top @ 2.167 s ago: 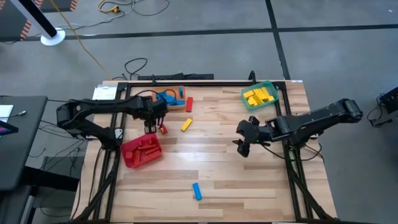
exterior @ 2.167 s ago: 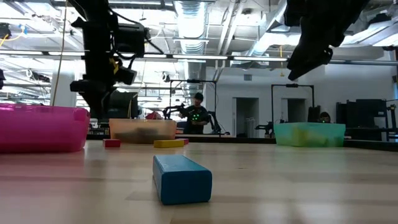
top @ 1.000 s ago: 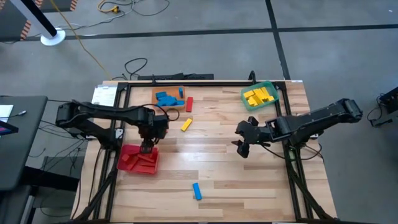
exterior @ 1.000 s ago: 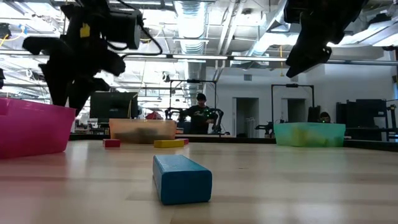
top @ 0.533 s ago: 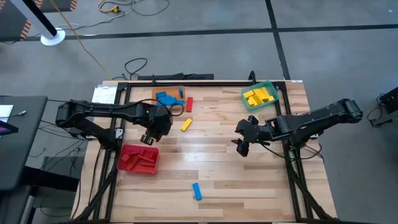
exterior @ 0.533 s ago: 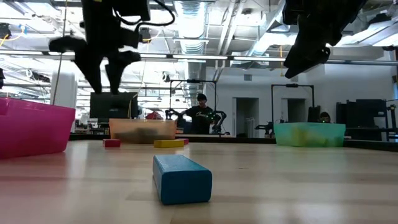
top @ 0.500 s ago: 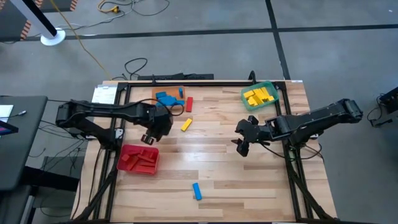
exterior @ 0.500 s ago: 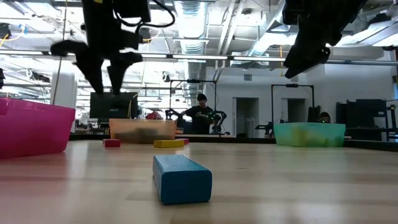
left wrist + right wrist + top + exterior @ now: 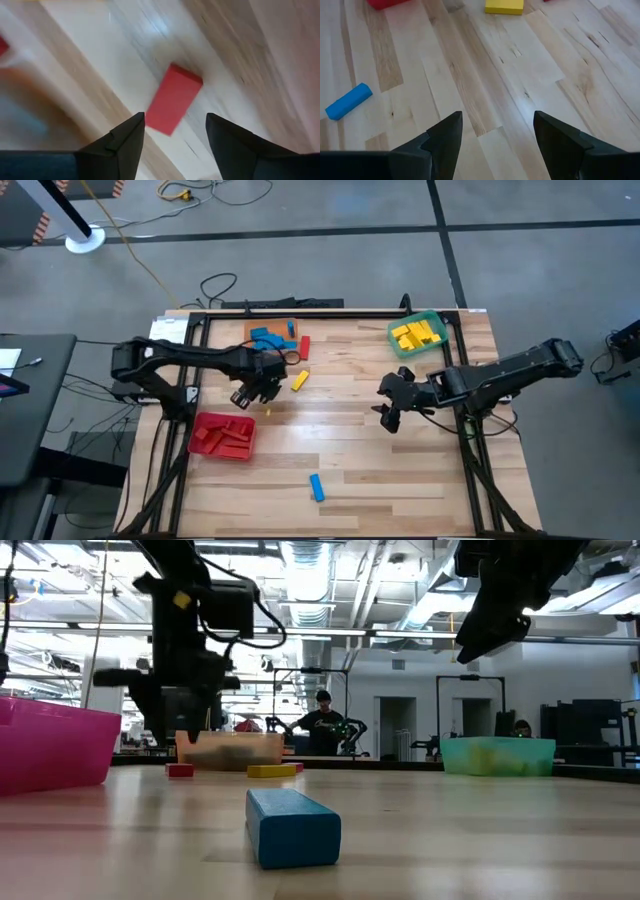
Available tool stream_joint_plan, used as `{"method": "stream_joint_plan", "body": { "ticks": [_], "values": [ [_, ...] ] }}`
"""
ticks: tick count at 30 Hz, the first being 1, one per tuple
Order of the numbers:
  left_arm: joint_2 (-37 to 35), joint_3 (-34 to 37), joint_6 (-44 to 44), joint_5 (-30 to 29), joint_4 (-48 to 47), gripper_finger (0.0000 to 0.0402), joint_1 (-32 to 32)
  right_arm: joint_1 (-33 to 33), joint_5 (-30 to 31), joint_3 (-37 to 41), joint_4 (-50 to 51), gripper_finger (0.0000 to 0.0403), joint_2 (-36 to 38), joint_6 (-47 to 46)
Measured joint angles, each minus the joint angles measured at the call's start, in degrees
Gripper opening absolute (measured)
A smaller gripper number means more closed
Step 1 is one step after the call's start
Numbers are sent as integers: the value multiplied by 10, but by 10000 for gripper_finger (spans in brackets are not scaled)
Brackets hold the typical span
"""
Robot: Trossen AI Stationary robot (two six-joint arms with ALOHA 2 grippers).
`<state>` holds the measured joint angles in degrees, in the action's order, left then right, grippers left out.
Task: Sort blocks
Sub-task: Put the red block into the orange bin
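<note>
My left gripper (image 9: 250, 391) hangs open over the table between the red bin (image 9: 224, 434) and the orange bin (image 9: 271, 337). In its wrist view the open fingers (image 9: 175, 122) frame a red block (image 9: 174, 99) lying flat on the wood. That red block (image 9: 304, 347) lies in front of the orange bin. A yellow block (image 9: 299, 380) and a blue block (image 9: 316, 487) also lie flat on the table. My right gripper (image 9: 390, 415) hovers open right of centre, above bare wood (image 9: 497, 120).
The orange bin holds blue blocks, the green bin (image 9: 418, 335) at the far right holds yellow ones, and the red bin holds red ones. In the low view the blue block (image 9: 292, 827) lies nearest. A person stands in the room beyond the table.
My left gripper has moved toward the near edge and slightly right, toward the loose red block, and has come lower. The red bin has shifted toward the near edge; the other bins and the loose blocks have stayed in place.
</note>
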<state>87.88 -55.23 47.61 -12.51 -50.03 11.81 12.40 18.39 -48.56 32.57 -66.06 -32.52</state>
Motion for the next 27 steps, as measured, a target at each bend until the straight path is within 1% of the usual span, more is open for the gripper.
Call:
{"method": "stream_joint_plan", "body": {
  "ticks": [3, 7, 12, 14, 16, 23, 27],
  "values": [
    [28, 0, 16, -2, 23, 225, 0, 0, 0, 0, -1, 260, 0, 0],
    [63, -1, 26, -12, 31, 246, 4, 0, 0, 0, -1, 260, 0, 0],
    [102, -2, 19, -20, 31, 247, 13, 0, 0, 0, -1, 260, 0, 2],
    [110, -4, 16, -33, 29, 237, 12, 0, 0, 0, -1, 260, 0, 6],
    [113, -4, 16, -41, 28, 219, 11, 0, 0, 0, -1, 260, 0, 9],
    [114, -3, 16, -43, 27, 126, 8, 0, 0, 0, -10, 260, -31, 18],
    [113, -5, 9, -50, 23, 123, 8, 0, -1, 0, -24, 260, -62, 29]
  ]
}}
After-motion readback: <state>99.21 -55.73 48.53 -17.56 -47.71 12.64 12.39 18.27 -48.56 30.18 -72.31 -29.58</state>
